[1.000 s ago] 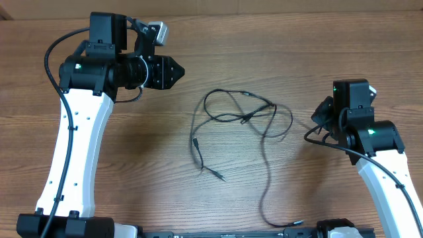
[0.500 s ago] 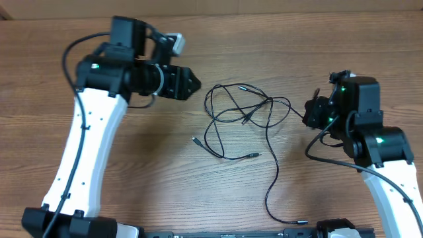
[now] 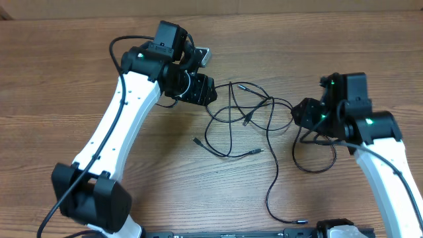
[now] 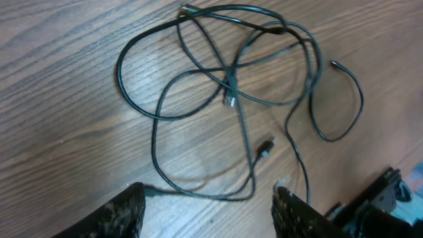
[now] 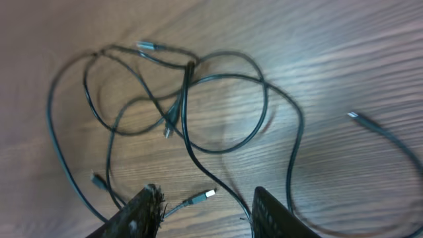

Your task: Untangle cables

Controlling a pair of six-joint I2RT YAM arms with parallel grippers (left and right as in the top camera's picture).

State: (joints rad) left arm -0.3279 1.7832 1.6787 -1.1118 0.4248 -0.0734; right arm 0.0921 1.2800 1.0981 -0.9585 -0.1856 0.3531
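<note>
The cables [image 4: 230,89] are lying in loose, tangled loops on the wooden counter [image 3: 39,79], between the two arms. The left claw [image 4: 208,198] is hovering over them, spread wide and gripping nothing. The right claw [image 5: 205,205] is only partly open, clamping nothing.

Smooth, slightly glossy black plastic-sheathed cables [image 4: 229,99] with silvery metal tips on matt, grained wooden table [image 3: 53,79]
</note>
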